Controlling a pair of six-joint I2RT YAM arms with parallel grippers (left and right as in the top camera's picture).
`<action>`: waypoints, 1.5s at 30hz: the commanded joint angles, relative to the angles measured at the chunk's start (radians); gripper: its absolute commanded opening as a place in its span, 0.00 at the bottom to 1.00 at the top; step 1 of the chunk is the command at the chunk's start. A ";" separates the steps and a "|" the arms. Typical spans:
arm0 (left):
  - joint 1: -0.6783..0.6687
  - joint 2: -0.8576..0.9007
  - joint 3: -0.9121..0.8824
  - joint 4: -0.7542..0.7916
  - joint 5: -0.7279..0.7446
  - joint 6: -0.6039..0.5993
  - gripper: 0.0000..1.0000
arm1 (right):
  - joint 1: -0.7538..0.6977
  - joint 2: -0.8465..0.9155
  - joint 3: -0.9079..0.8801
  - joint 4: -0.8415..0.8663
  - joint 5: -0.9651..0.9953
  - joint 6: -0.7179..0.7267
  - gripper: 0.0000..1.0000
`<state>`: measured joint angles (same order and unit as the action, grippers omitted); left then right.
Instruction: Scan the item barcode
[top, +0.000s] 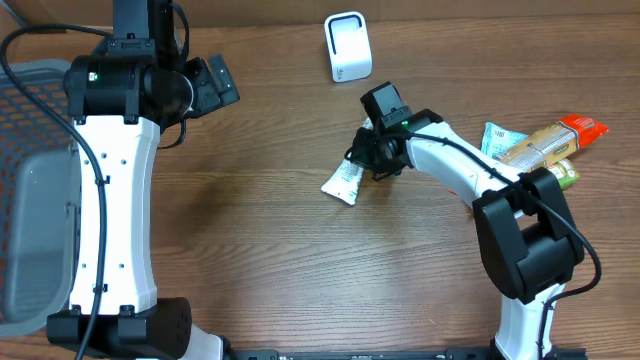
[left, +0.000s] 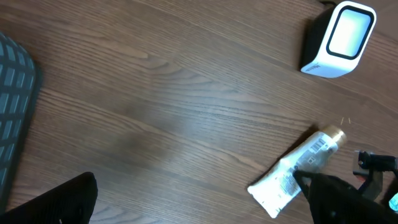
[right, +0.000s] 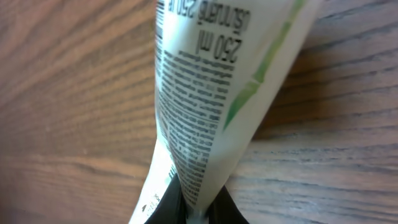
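Tube (top: 342, 183) is lying on the table (top: 250, 240) below the scanner (top: 347, 46), right tool (top: 368, 160) pinching the middle, left tool (top: 215, 85) hanging wide; grasping step, next likely needing the barcode lifted toward the scanner.

Overhead is evenly lit, soft light from above, only faint shadows on the bench (top: 260, 230). Left wrist view looks a bit soft, scanner (left: 347, 32) face blown out white. Right wrist is super close: tube (right: 205, 93) print readable, wood behind blurry
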<state>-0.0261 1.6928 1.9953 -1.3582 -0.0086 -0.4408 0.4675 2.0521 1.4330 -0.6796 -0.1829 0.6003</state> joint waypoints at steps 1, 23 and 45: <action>0.000 0.008 0.008 0.002 -0.006 0.015 1.00 | -0.026 0.044 -0.031 -0.092 -0.111 -0.333 0.05; 0.000 0.008 0.008 0.001 -0.006 0.015 1.00 | -0.198 0.044 -0.048 -0.262 -0.459 -0.728 0.62; 0.000 0.008 0.008 0.001 -0.006 0.015 0.99 | -0.169 0.016 -0.097 -0.068 -0.475 -0.422 0.04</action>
<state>-0.0261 1.6928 1.9953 -1.3582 -0.0086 -0.4408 0.3149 2.0636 1.2842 -0.7124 -0.7284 0.2333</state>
